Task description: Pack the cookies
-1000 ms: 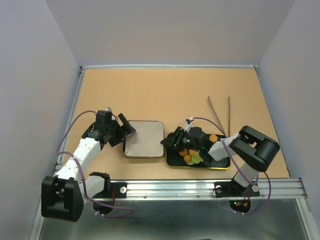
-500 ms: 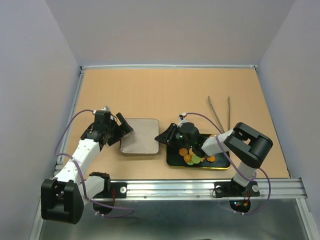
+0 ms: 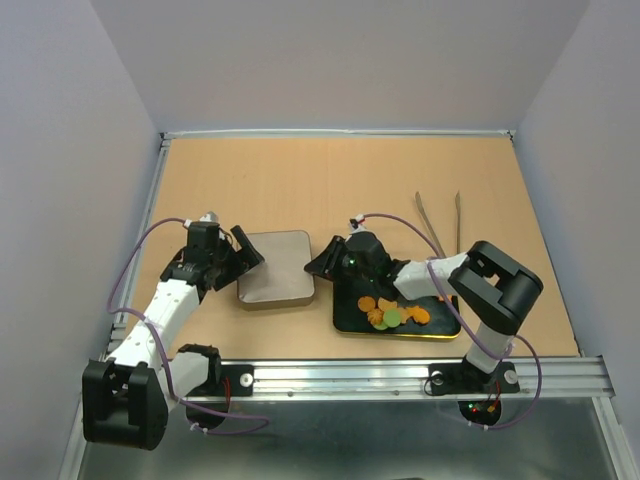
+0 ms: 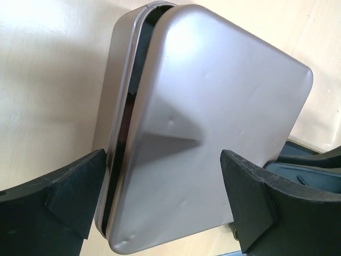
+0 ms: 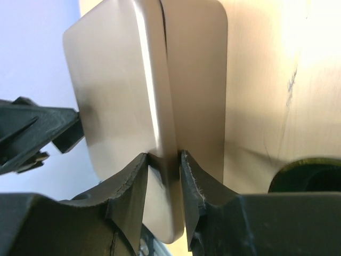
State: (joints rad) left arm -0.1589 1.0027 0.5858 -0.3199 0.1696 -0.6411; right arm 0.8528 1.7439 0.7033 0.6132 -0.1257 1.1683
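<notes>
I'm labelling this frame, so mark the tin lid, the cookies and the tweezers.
tin lid [image 4: 224,122]: left wrist view, on its flat top face.
cookies [image 3: 390,315]: top external view, on the green one in the middle of the pile.
tweezers [image 3: 432,232]: top external view, midway along the left prong.

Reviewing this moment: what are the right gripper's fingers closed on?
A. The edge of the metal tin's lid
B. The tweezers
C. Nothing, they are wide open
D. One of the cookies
A: the right wrist view shows the right gripper pinching the rim of the tin lid. The cookies lie on the black tray, and the tweezers lie apart on the table.
</notes>
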